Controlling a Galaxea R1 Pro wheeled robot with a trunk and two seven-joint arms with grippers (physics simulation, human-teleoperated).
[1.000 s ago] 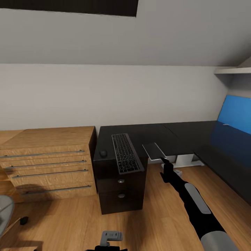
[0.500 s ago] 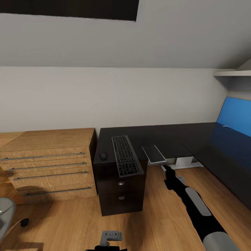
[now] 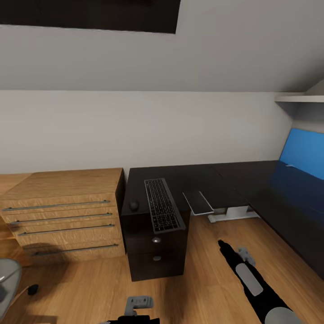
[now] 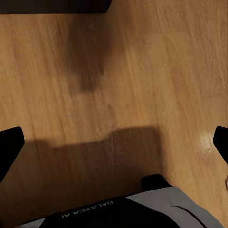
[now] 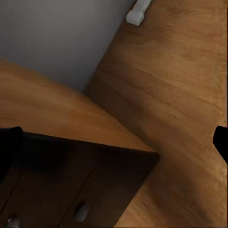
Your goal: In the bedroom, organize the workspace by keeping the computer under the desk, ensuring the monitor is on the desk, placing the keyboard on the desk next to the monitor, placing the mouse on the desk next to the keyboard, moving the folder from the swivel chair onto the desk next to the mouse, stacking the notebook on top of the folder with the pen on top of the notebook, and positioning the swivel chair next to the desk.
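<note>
Glossy black bench top [image 3: 234, 177] carries three of the task's things at its near-left end, over the drawer unit [image 3: 155, 245]: one keyboard [image 3: 162, 204], one mouse [image 3: 133, 205] just to its left, and one grey notebook [image 3: 198, 202] to its right, part of it overhanging the front edge. The keyboard's long axis runs front to back, away from the robot — the notebook's likewise, slightly skewed. No monitor, folder or pen can be made out on the bench; a grey seat edge [image 3: 6, 279] at the lower left is judged to be the swivel chair. The right arm [image 3: 252, 283] is seen low over the wooden floor [image 3: 211, 279], below and to the right of the notebook, pointed roughly toward it and apart from it, so it is the nearer arm to the notebook. In the right wrist view the jaws stand wide apart and empty, facing the drawer unit's corner and floor. The left gripper [image 3: 138, 305] is held close to the trunk; in the left wrist view its jaws are likewise spread with nothing between them. Drawer knobs counted: two [image 3: 155, 240].
</note>
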